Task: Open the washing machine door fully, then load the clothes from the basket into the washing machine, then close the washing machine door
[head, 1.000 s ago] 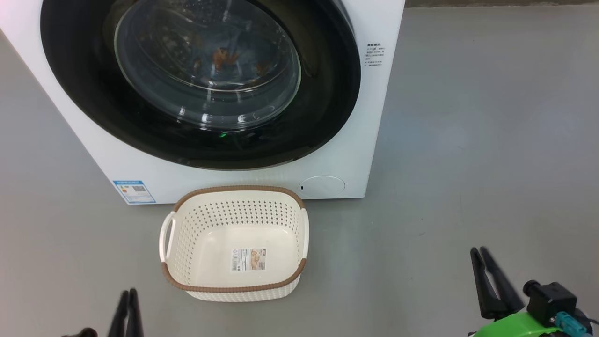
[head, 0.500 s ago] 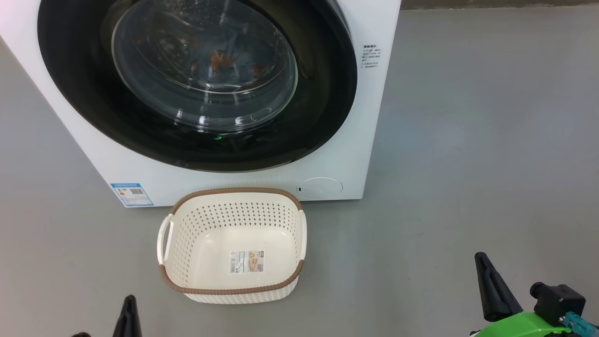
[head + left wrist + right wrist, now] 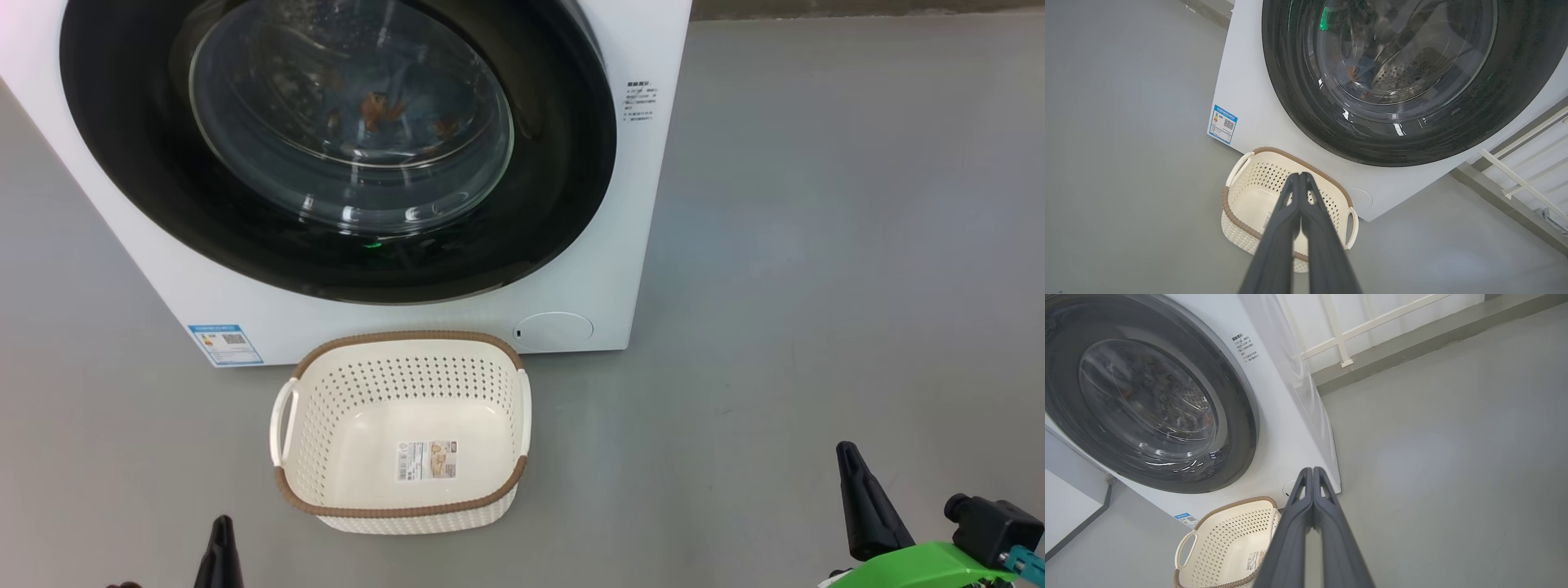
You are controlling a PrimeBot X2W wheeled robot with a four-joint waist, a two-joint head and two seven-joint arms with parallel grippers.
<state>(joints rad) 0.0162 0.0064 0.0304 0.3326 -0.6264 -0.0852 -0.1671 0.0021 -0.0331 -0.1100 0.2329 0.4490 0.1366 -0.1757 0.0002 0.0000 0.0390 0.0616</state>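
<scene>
The large round glossy black washing machine door (image 3: pixel 351 131), with its bulging clear glass window, fills the upper left of the head view and sits closed against the big white boxy washing machine (image 3: pixel 620 245). Through the glass I make out a few orange patches (image 3: pixel 377 104) against the dark drum. The small cream-white perforated plastic basket (image 3: pixel 408 336) stands at bottom centre. Its brown rim is just beside the machine's lower front edge and its bottom label is exposed. Open grey floor (image 3: pixel 816 245) spreads to the right. The left gripper (image 3: pixel 222 527), lower left, and the right gripper (image 3: pixel 847 453), lower right, have their fingers pressed together, grasping nothing.
</scene>
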